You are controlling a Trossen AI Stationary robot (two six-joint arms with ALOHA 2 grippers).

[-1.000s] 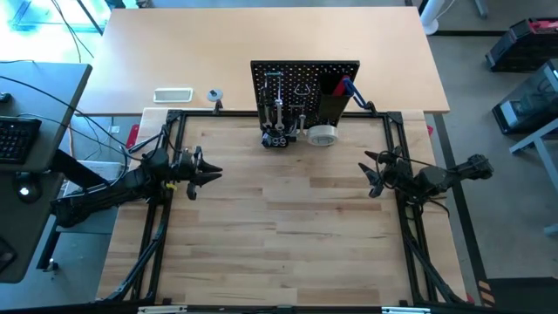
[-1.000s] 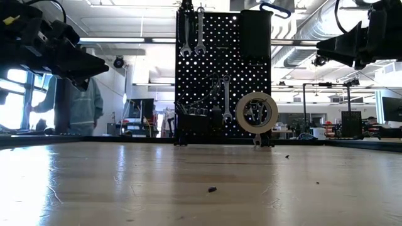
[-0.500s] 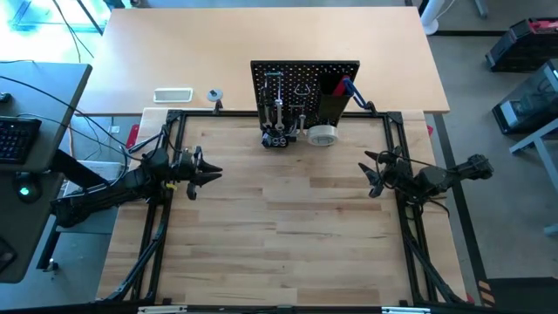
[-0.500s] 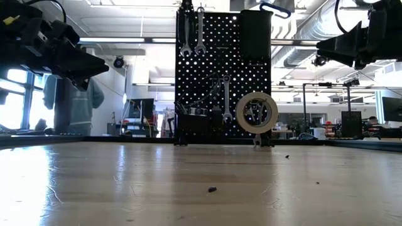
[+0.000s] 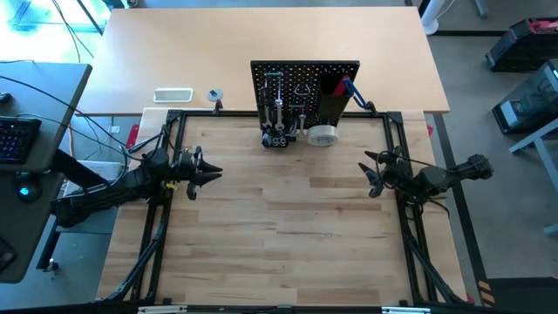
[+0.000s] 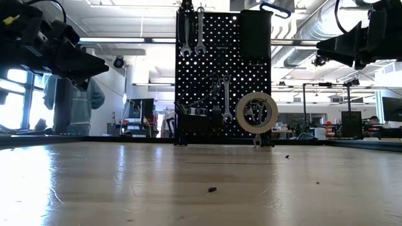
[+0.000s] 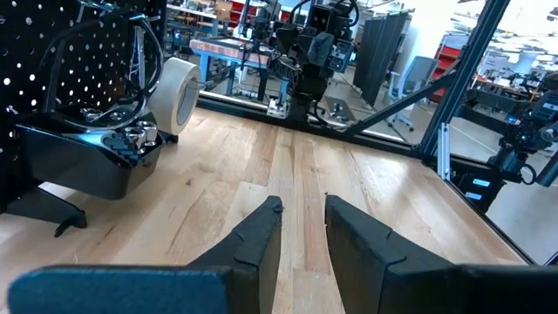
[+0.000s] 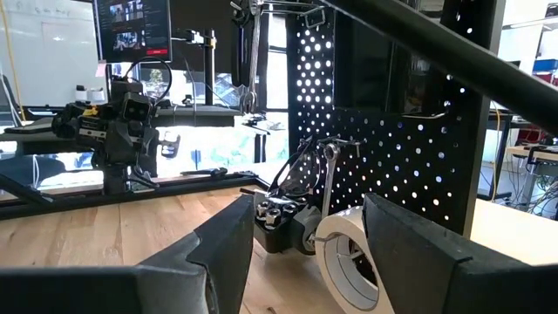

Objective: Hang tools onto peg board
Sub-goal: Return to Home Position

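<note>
Pale wood-plank table (image 5: 288,227), bare across its middle, with a black frame (image 5: 235,113) around its edges. Peg board (image 6: 251,75) stands upright at the far edge, centred, face toward the arms.

On the board:
- Two silver wrenches (image 6: 193,32) hang side by side at upper left.
- A third wrench (image 6: 226,95) hangs lower, near the middle.
- Tape roll (image 6: 256,113) hangs low on the right, just beside that wrench, its lower rim close above the table top.
- Black bin (image 6: 254,34) is fixed at upper right, directly above the roll. A blue-handled tool pokes out of its top.
- Shelf tray (image 7: 83,164) at the board's foot, left side, holds small metal pieces, too small to tell which.

Left gripper (image 5: 216,174) is held off the table at the left edge, well apart from the board, pointing inward across the table. Its arm is folded back low over the left rail. Its fingers (image 7: 261,235) stand slightly parted with a narrow gap and nothing between them.

Right gripper (image 5: 370,174) mirrors it at the right edge, raised and aimed inward toward the left one. Its fingers (image 8: 228,234) are spread wide and empty.

Beyond the board is a tan desk (image 5: 261,35) with a white tray (image 5: 173,94) lying on it. A person (image 6: 70,103) in a grey-green jacket stands in the room behind, on the left.
</note>
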